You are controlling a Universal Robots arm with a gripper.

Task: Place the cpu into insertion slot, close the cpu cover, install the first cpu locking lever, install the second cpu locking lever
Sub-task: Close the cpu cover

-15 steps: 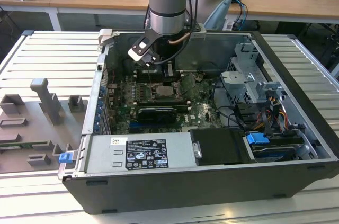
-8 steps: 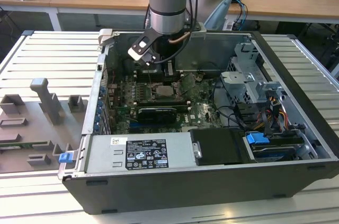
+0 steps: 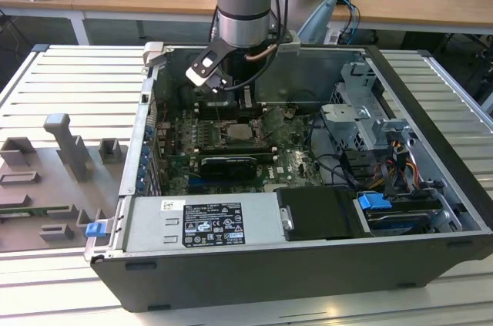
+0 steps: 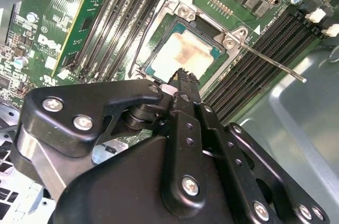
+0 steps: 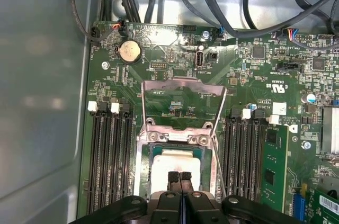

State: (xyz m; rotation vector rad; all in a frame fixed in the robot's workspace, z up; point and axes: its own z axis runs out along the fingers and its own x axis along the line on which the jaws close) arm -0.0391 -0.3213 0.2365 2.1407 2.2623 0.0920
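The fingers of the gripper (image 5: pixel 179 176) are seen pressed together with nothing pinched between them, their tips poised just over the near edge of the cpu (image 5: pixel 172 159), which is seated in the insertion slot (image 5: pixel 139 171), while the cpu cover (image 5: pixel 183 83) is seen swung open beyond it.

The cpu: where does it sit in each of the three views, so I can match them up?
Exterior view: the cpu lies mid-motherboard, just under the gripper.
Second wrist view: pale square just beyond the gripper's tips.
First wrist view: pale square between the memory slots, at the gripper's tips.
Shared landmark: the shut gripper, its tips beside the cpu.
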